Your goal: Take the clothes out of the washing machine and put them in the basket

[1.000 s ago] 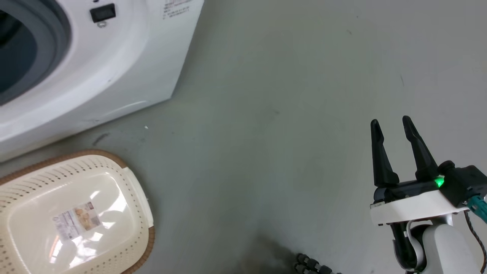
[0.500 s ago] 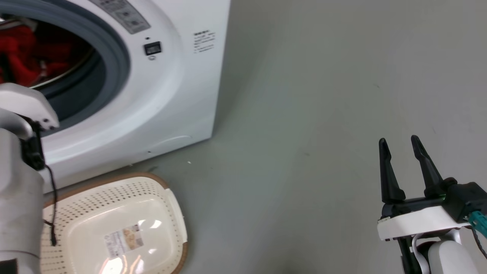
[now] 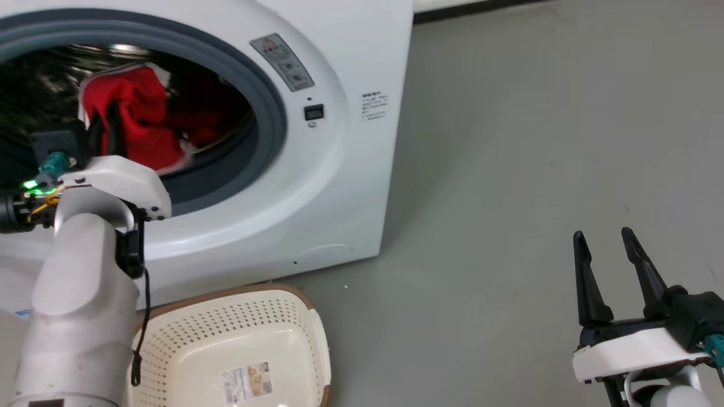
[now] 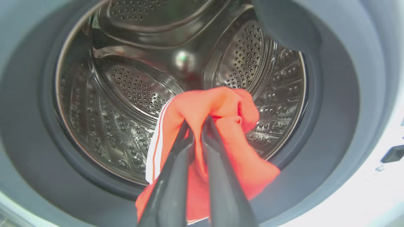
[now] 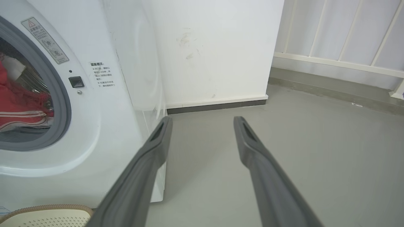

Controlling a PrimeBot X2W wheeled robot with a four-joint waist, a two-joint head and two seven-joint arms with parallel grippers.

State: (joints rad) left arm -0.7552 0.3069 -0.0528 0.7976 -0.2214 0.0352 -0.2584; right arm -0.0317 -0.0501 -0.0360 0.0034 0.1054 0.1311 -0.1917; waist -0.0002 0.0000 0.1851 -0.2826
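— Where are the clothes?

— A fold of the red clothes is pinched in my left gripper, at the mouth of the washing machine. My left wrist view shows what my head view cannot. The jaws are nearly shut on the cloth, which has white stripes on its left edge. It hangs in front of the perforated steel drum and down over the grey door ring.

— And from the head?

— There I see the basket on the floor, just in front of the washer and beside my left arm, with a label sticker on its bottom. More red cloth lies farther back in the drum.

— Your other gripper?

— My right gripper is well apart on the right, above the floor. Its fingers are spread wide and hold nothing. Its wrist view catches red striped cloth through the door opening, and the basket's brown rim at the near left corner.
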